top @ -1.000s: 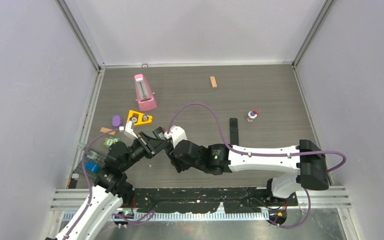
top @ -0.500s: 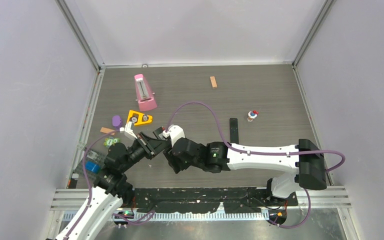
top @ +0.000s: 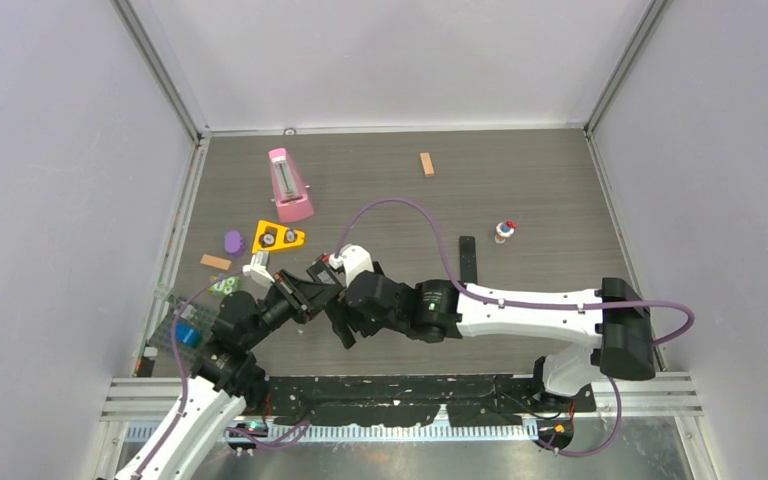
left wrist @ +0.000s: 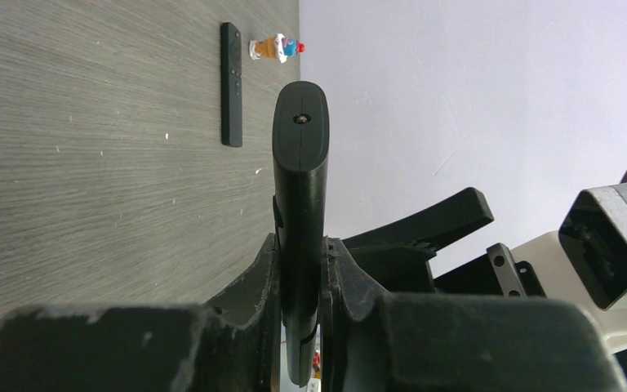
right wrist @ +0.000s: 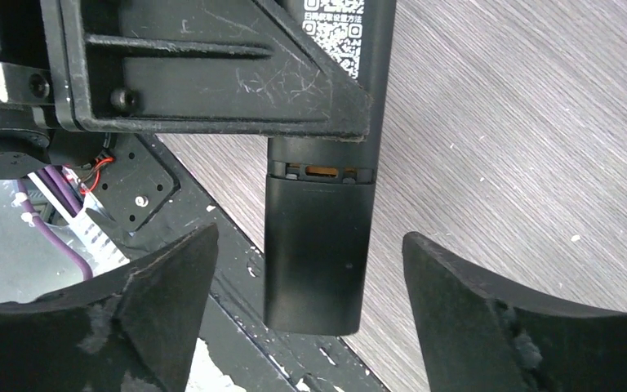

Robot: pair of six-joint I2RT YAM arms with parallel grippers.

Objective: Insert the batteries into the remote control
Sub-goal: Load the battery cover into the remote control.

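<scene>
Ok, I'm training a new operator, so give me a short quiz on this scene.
1. True or false: the right gripper is shut on the remote.
2. Which holds the remote? A left gripper, B right gripper, C neither.
3. Name the long thing lying on the table by the toy figure.
Key: 1 false, its jaws stand open either side; 2 A; 3 a thin black bar.

I'm looking into a robotics lab test cell: blank white panels (top: 50, 150) on aluminium framing (top: 160, 70) box in the grey wood-grain worktop (top: 550, 190) I work over.
</scene>
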